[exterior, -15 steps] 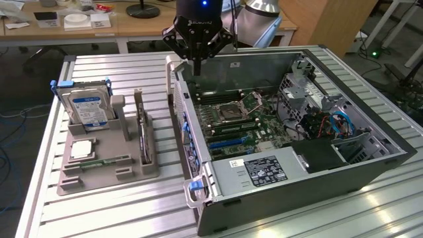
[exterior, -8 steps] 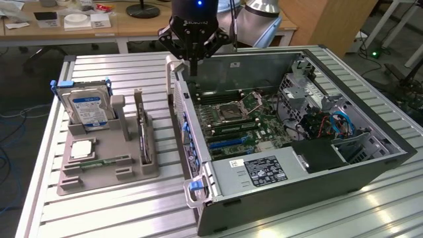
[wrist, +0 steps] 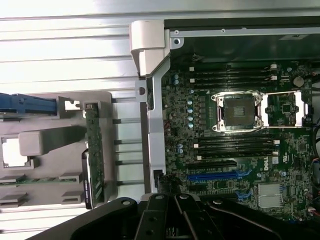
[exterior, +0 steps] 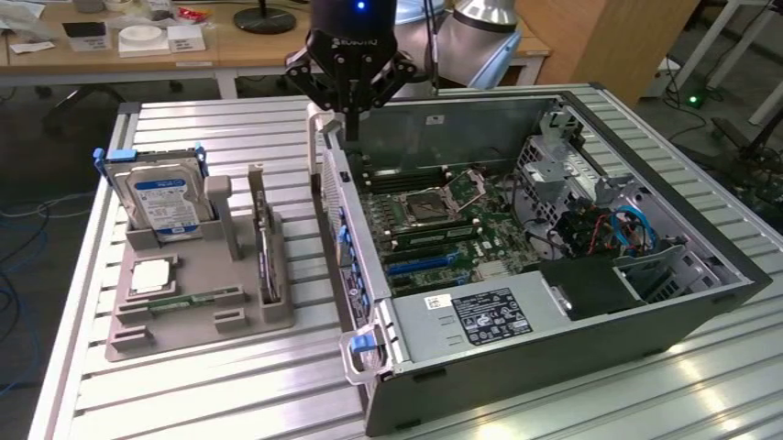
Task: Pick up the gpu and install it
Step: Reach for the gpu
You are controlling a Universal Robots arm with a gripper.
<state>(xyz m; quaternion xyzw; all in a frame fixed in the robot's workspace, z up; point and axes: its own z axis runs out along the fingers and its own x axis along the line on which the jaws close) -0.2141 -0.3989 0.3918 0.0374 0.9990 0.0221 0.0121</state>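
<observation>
While shut, pincer (exterior: 350, 112) above computer case (exterior: 526, 367).

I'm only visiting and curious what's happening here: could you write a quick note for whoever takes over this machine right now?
Gripper: fingers shut, holding nothing, hovering over the computer case's edge nearest the grey holder.
Gpu: standing on edge in that holder on the table, not gripped.
Done: nothing visible yet.
Left: gpu pickup and install into the case.
</observation>
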